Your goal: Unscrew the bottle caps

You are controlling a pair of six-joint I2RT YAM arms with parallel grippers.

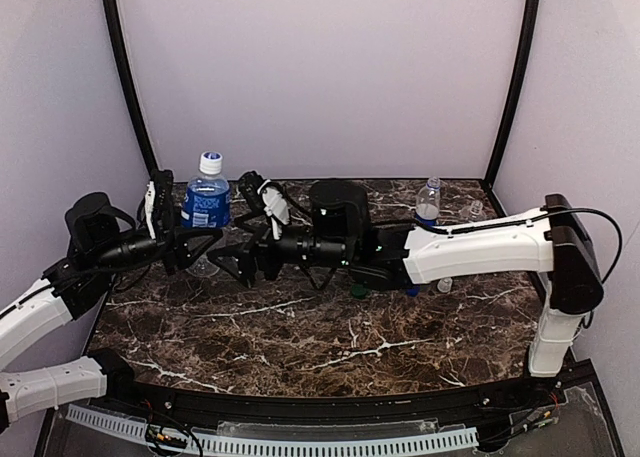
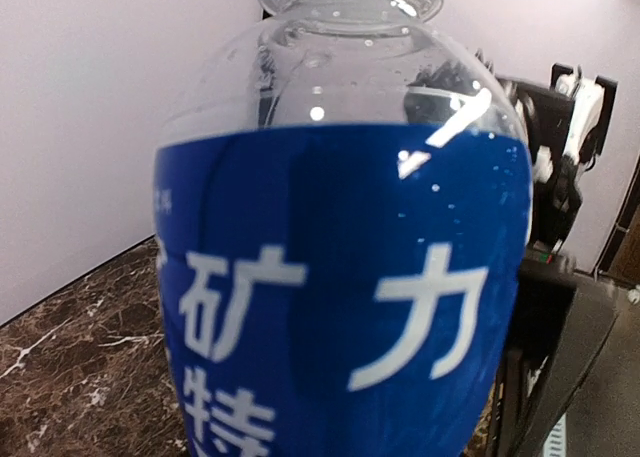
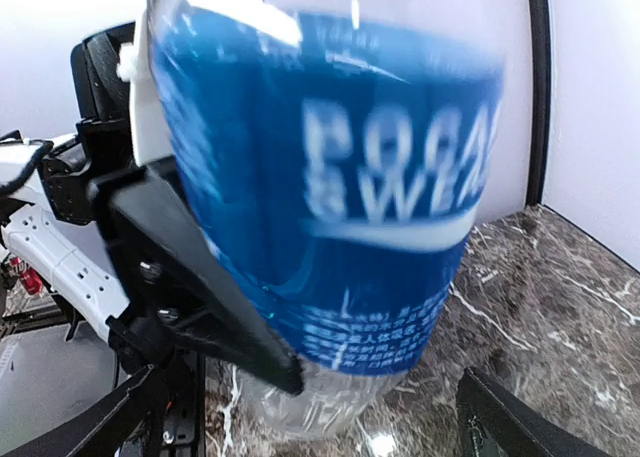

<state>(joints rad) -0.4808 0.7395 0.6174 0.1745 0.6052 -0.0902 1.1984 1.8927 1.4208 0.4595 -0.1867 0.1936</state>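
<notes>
Here the blue-labelled bottle (image 1: 206, 205) is at the far left of the desk (image 1: 300, 347) with its white cap (image 1: 210, 163) on. Its lower body sits between the fingers of the left tool (image 1: 198, 249), which is closed on it; the right wrist view shows one black finger (image 3: 200, 277) pressed against the label. The right tool (image 1: 232, 262) sits just right of the bottle, spread wide and not touching it. The left wrist view is filled by the label, with the cap cut off and that tool's own fingers hidden. The right wrist view is blurred. The desk is dark brown marble with white veins, and the walls (image 1: 320, 67) are pale lilac.
</notes>
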